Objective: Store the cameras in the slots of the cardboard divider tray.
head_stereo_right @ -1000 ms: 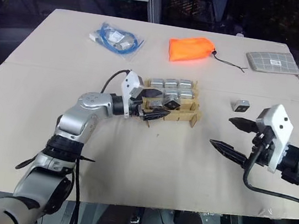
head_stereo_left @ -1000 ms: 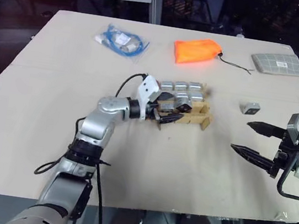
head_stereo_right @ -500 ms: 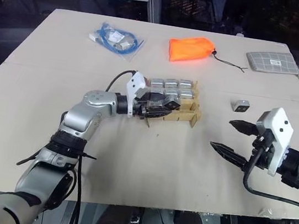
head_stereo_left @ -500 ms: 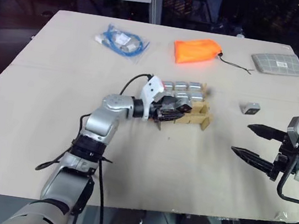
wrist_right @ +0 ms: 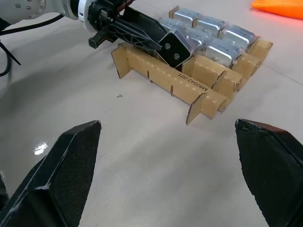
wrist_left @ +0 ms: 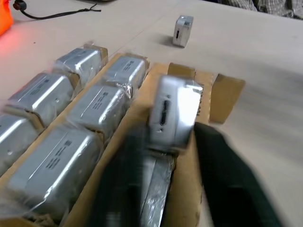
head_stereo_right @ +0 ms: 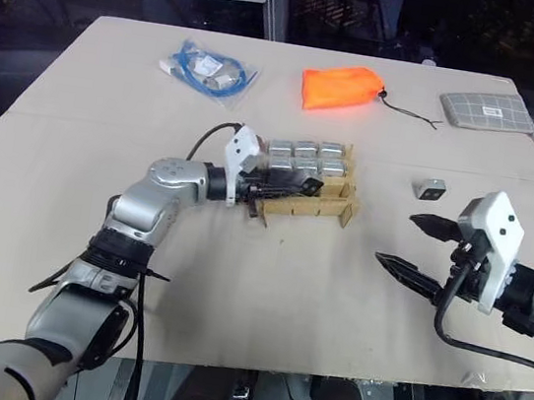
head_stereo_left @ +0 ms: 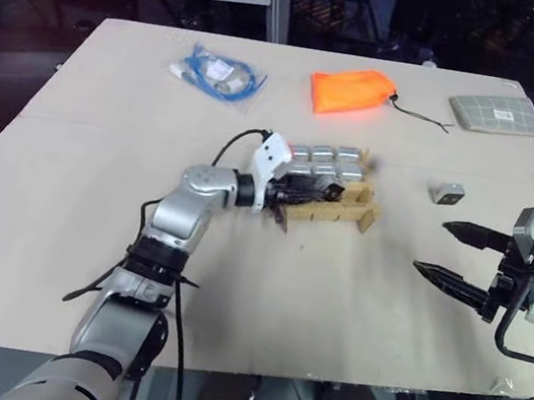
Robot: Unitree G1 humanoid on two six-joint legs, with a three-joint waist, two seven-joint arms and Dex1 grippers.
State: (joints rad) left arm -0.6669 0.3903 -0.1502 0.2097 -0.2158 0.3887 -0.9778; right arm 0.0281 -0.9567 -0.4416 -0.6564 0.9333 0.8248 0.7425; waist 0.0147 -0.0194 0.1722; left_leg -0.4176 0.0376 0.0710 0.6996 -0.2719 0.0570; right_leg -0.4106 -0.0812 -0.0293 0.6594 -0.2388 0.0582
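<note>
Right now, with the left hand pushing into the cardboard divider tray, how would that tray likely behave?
The cardboard divider tray is thin slotted strips, so probably light and apt to slide on the smooth table. Its open end flaps would likely bend. The cameras already seated add some weight, perhaps steadying it.

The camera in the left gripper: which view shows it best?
The right wrist view: the camera, dark lens face forward, sits clamped in the left gripper over the cardboard divider tray. The left wrist view shows its port side close but blurred. In the eye views it is very small.

several cameras (wrist_right: pixel 176 48), one cardboard divider tray (wrist_right: pixel 189 85)
</note>
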